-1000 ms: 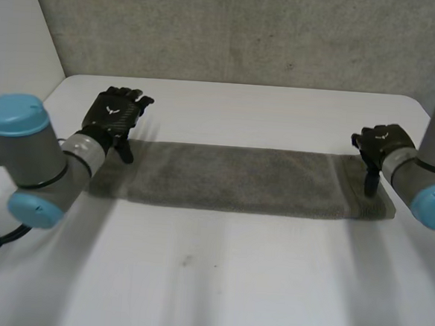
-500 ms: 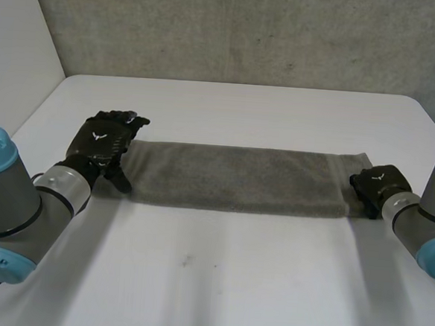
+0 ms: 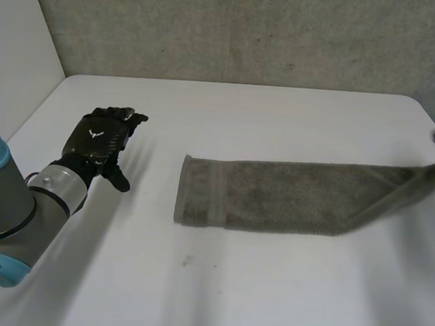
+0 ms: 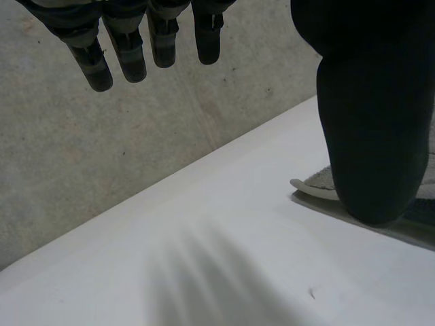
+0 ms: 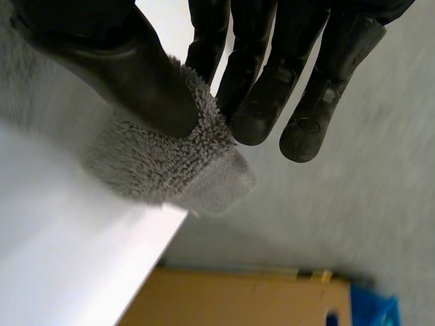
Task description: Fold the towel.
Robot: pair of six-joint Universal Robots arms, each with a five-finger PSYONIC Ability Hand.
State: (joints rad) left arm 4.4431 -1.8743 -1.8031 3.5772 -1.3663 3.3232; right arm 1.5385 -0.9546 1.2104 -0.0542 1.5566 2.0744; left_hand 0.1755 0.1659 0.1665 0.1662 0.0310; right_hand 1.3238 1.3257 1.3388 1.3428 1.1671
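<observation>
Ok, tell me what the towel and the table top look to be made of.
The towel: grey terry cloth, probably cotton. The right wrist view shows a fuzzy looped pile, and a flatter woven band crosses it near its free end. The table top: white, smooth and matte, likely laminate or painted board. It takes soft shadows and shows no grain.

Grey terry cloth on the towel (image 3: 290, 196), fuzzy looped pile, flatter woven band toward 9 o'clock. The table (image 3: 268, 286): white, smooth, matt. The wall (image 3: 249, 31): rough concrete. The right hand (image 5: 258, 81): black, smooth, faintly glossy.
</observation>
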